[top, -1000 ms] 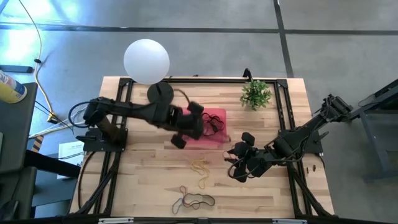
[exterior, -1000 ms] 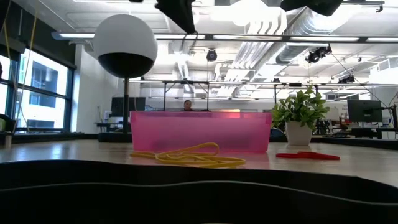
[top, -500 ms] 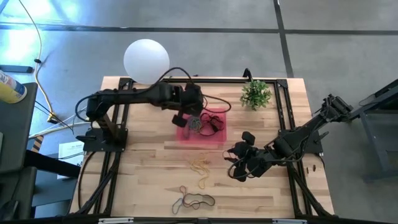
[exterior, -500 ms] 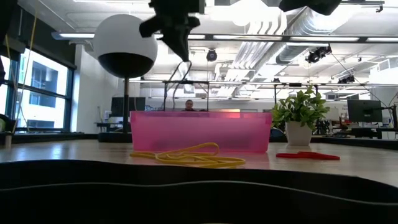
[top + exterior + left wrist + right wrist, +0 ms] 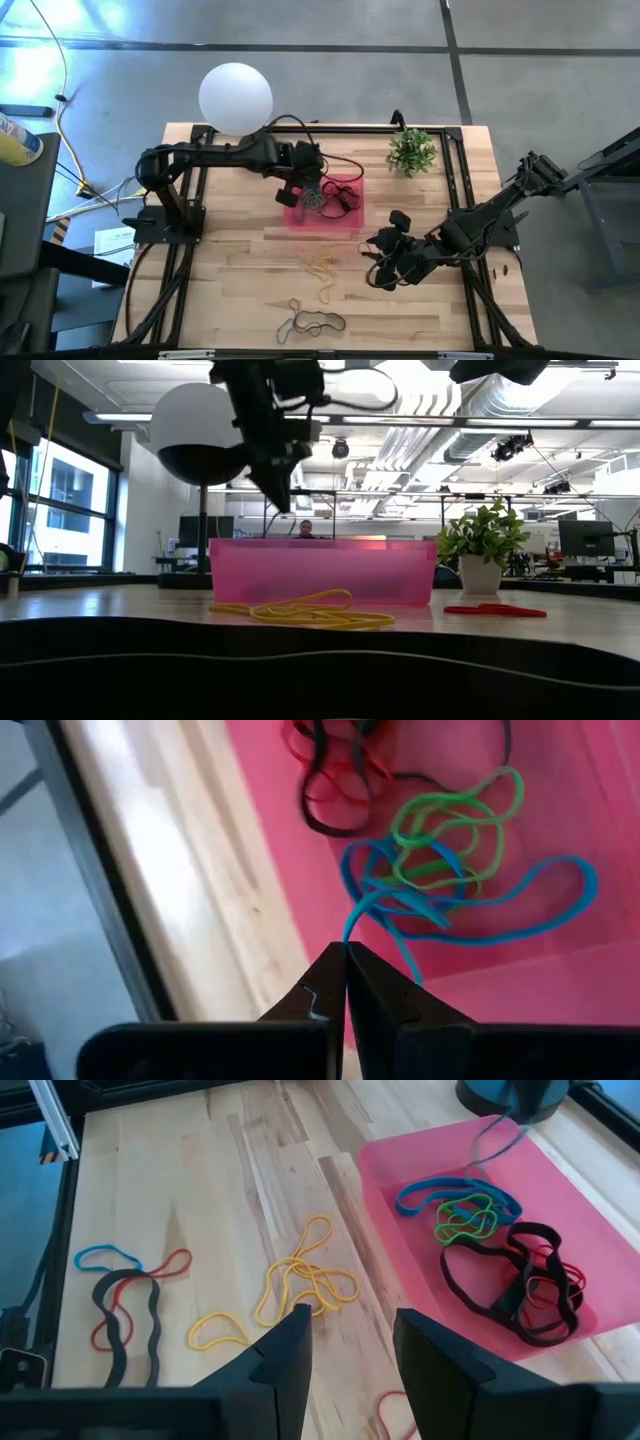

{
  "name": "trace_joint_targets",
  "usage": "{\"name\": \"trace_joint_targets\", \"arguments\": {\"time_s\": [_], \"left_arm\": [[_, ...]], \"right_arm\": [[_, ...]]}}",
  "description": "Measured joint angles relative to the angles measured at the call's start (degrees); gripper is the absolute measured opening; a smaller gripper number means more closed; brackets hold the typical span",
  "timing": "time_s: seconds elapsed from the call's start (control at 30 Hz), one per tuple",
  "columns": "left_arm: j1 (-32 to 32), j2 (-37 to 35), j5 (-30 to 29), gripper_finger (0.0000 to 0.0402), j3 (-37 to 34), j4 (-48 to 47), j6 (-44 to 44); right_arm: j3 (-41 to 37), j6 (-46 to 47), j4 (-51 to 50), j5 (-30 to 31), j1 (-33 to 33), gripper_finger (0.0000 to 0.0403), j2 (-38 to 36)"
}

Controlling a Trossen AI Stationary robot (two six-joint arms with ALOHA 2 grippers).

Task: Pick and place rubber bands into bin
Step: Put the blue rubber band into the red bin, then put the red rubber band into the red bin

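Observation:
My left gripper [image 5: 306, 188] hangs over the pink bin [image 5: 299, 216], fingers pointing down and shut on a blue rubber band [image 5: 470, 915]. In the bin lie a green band [image 5: 440, 830] and black and red bands [image 5: 525, 1275]. Yellow bands [image 5: 322, 265] and a black, red and blue cluster [image 5: 310, 322] lie flat on the table. My right gripper [image 5: 345, 1330] is open, hovering right of the yellow bands and touching nothing. My left gripper pinches the blue band at one short stretch of the loop [image 5: 347, 928] between its two fingertips, coming from above and pointing down. The band hangs below the fingers [image 5: 490, 1135], and its lower loops [image 5: 455, 1190] lie on the bin floor beside the green band.
A white globe lamp [image 5: 236, 97] stands at the table's far left, just beyond the bin. A small potted plant [image 5: 411, 150] stands at the far right. A red band [image 5: 495, 610] lies on the table near my right gripper. Bare wood shows on the left half.
My left gripper moved from the bin's near left corner toward the far edge until it stood over the bin, then came down. The blue band travelled with it, hanging, and its lower part came to rest on the bin floor.

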Motion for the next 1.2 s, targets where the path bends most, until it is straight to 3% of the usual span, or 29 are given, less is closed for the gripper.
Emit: {"name": "trace_joint_targets", "arguments": {"time_s": [0.23,0.4,0.67,0.83,0.97,1.2], "left_arm": [[-0.1,0.0,2.2,0.0,-6.2,4.2,-1.2],[-0.1,0.0,3.1,0.0011,-6.8,4.7,-3.2],[-0.1,0.0,4.9,0.0098,-6.8,4.5,-3.5],[-0.6,0.0,11.4,0.0148,-4.0,2.0,-5.2],[-3.7,-0.7,12.0,0.0162,-0.4,-0.1,-6.1],[-13.9,-3.9,10.9,0.015,3.9,0.4,-9.5]], "right_arm": [[0.0,-0.9,-0.1,1.9,0.0,0.0134,0.0],[0.0,-0.9,-0.1,1.5,-1.1,0.0134,0.0],[0.0,-0.7,-0.8,-0.6,-2.2,0.0134,0.1],[0.0,2.1,-5.7,-3.0,-1.5,0.0134,1.8],[0.0,4.5,-8.8,-5.8,-0.1,0.0134,4.1],[0.0,6.1,-10.7,-7.2,1.5,0.0134,8.8]]}}
